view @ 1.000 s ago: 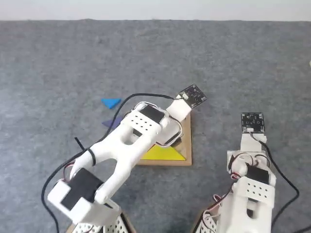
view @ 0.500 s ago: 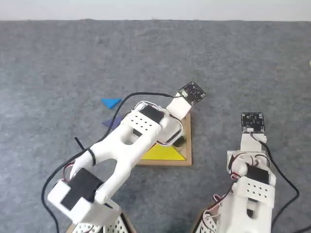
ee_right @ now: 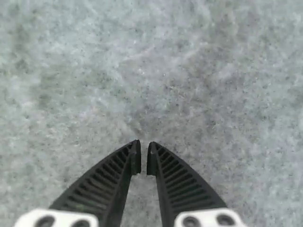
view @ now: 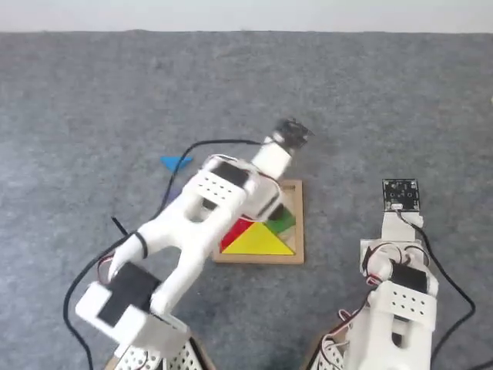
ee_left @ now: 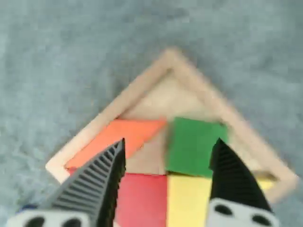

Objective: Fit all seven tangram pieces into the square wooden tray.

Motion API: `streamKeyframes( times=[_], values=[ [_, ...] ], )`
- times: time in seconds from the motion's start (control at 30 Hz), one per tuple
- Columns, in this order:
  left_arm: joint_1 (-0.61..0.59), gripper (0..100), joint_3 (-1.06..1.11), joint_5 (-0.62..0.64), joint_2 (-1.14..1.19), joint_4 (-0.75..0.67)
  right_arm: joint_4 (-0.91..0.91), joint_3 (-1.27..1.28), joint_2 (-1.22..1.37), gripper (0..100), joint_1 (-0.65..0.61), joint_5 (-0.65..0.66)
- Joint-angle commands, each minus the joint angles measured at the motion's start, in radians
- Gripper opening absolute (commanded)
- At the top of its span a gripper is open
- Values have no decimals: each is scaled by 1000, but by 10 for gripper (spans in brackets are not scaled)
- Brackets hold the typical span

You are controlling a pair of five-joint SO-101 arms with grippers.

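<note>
The square wooden tray [view: 299,231] lies mid-table, partly under my left arm. In it I see a yellow triangle [view: 258,243], a red piece [view: 233,230] and a green piece [view: 282,221]. In the left wrist view the tray [ee_left: 142,85] holds an orange piece [ee_left: 124,138], a green square [ee_left: 194,144], a red piece [ee_left: 142,198] and a yellow piece [ee_left: 187,201], with bare wood at its far corner. My left gripper [ee_left: 165,147] hangs open above them, holding nothing. A blue triangle [view: 176,163] lies loose on the carpet left of the tray. My right gripper [ee_right: 141,159] is shut over bare carpet.
Grey carpet [view: 370,100] covers the whole table. The right arm [view: 400,254] stands to the right of the tray, apart from it. A black cable [view: 223,143] loops over the left arm.
My left arm has shifted a little over the tray, and the red and green pieces now show beneath it. The right arm has not moved.
</note>
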Motion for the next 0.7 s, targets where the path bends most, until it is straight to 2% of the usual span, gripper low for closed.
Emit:
streamKeyframes(
  times=[0.0,0.23,0.37,0.5,0.67],
  values=[
    [-44,280,-13,-28,86,-44,-18,-48,-25,48,10,-9],
    [-43,280,2,-58,58,-2,-19,-48,-25,48,8,-9],
    [-68,280,-10,-32,-37,3,-19,-48,-25,48,8,-9],
    [-147,280,-25,-20,-166,34,-19,-46,-25,48,8,-9],
    [-350,280,-79,-20,-164,92,-19,-48,-25,48,8,-9]
  ],
)
